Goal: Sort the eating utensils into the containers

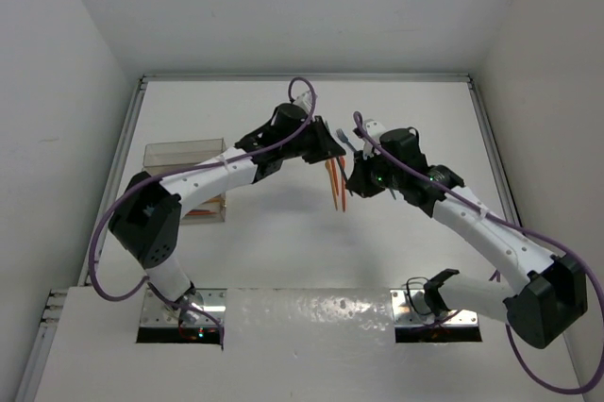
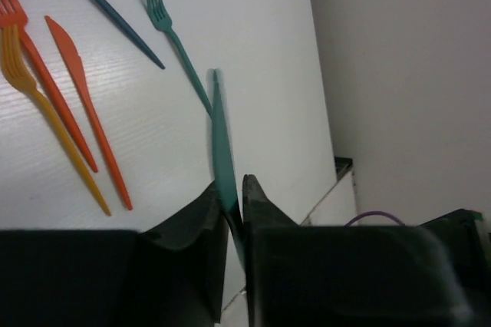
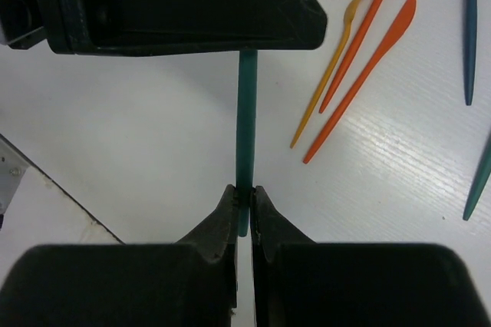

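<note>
White tabletop (image 1: 283, 260) boxed in by plain walls, seen from up top: both arms reach in toward the middle, so the left fingers (image 1: 326, 147) and right fingers (image 1: 359, 174) end up just beside each other. The clear bins (image 1: 179, 152) sit well off to the left with something orange in them, and a few orange utensils (image 1: 335, 185) lie right under the meeting point. Left wrist cam: its fingers are clamped on a teal utensil (image 2: 222, 143), held up off the tabletop. Can't tell what kind, it's edge-on. Lying flat below are a teal fork (image 2: 173, 35), a blue utensil (image 2: 107, 4), an orange knife (image 2: 84, 104), an orange fork (image 2: 38, 66) and a yellow fork (image 2: 46, 127). Right wrist cam: its fingers are pinched on the near end of that same teal utensil, whose far end disappears behind the left fingers. The orange trio lies to the right on the tabletop.
</note>
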